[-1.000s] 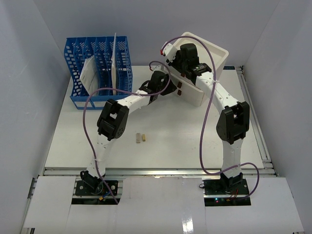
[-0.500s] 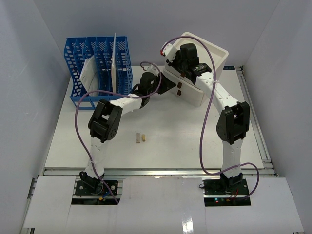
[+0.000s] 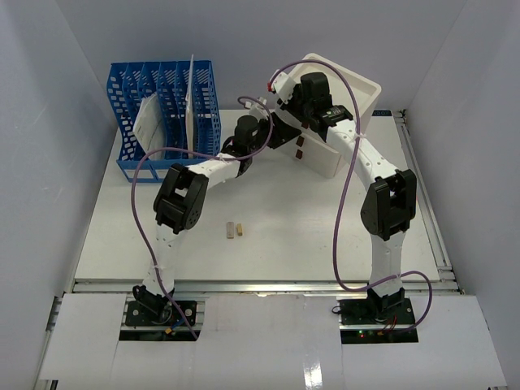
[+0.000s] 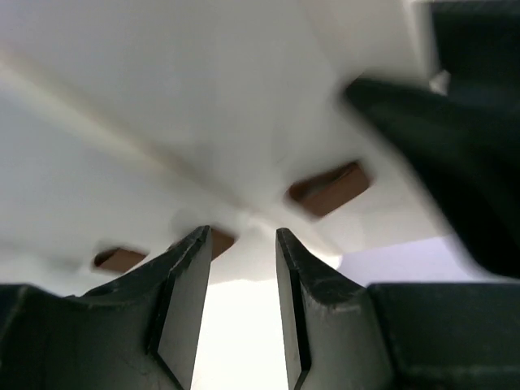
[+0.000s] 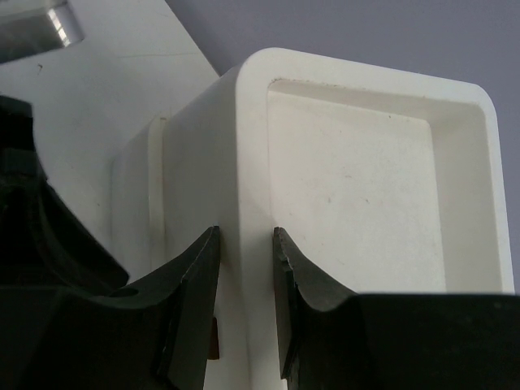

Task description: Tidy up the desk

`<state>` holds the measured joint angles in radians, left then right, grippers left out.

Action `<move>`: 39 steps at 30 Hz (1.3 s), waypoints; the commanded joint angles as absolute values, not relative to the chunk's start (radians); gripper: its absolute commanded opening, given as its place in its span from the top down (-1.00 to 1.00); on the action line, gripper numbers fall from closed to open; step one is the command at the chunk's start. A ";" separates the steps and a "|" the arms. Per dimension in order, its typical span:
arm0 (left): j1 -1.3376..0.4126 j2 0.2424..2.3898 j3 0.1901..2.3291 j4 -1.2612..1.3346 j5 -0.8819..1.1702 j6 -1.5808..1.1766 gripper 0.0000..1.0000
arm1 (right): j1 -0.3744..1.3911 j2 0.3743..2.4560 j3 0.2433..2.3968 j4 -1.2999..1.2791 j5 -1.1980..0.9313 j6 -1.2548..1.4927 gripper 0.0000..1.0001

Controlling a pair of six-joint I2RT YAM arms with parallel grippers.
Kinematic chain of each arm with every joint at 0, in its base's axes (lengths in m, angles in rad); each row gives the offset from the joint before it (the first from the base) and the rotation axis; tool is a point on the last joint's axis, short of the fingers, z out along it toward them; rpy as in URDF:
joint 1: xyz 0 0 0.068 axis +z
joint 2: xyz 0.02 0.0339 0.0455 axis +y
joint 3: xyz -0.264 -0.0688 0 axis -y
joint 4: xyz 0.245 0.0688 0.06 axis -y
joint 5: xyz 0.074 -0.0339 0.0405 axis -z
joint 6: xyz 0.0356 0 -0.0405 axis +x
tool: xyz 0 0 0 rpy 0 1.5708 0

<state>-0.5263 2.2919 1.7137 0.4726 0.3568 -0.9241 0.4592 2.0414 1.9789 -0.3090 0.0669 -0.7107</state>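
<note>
The right gripper (image 5: 244, 237) pinches the rim wall of the white drawer box (image 3: 351, 91) just right of centre at the back of the desk (image 3: 284, 244) — the white tabletop beneath both arms. The left gripper (image 4: 242, 237), jaws parted and holding nothing, sits just before the box's front — close to its brown handle slots (image 4: 329, 188).

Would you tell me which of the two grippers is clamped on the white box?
The right gripper: it pinches the white box by its rim, while the left gripper faces the box's front, jaws apart.
</note>
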 commanded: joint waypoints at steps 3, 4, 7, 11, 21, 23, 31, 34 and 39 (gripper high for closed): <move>-0.530 2.124 1.448 0.643 0.323 -0.839 0.03 | 0.482 2.034 1.954 -0.484 0.036 -0.648 0.57; -0.529 2.100 1.407 0.666 0.319 -0.829 0.04 | 0.482 2.034 1.954 -0.485 0.035 -0.647 0.57; -0.529 2.076 1.374 0.668 0.313 -0.802 0.08 | 0.480 2.033 1.947 -0.484 0.034 -0.648 0.57; -0.531 2.127 1.444 0.564 0.307 -0.806 0.26 | 0.481 2.034 1.946 -0.483 0.031 -0.646 0.57; -0.553 2.426 1.943 0.405 0.320 -0.859 0.26 | 0.480 2.021 1.947 -0.485 0.031 -0.647 0.57; -0.557 2.460 1.992 0.391 0.326 -0.883 0.25 | 0.480 2.016 1.943 -0.483 0.035 -0.649 0.56; -0.559 2.229 1.542 0.639 0.304 -0.774 -0.04 | 0.474 2.005 1.924 -0.477 0.029 -0.652 0.56; -0.558 2.165 1.431 0.699 0.331 -0.686 -0.34 | 0.474 2.003 1.924 -0.478 0.025 -0.652 0.56; -0.560 2.175 1.424 0.643 0.344 -0.599 -0.48 | 0.474 1.999 1.910 -0.482 0.013 -0.655 0.55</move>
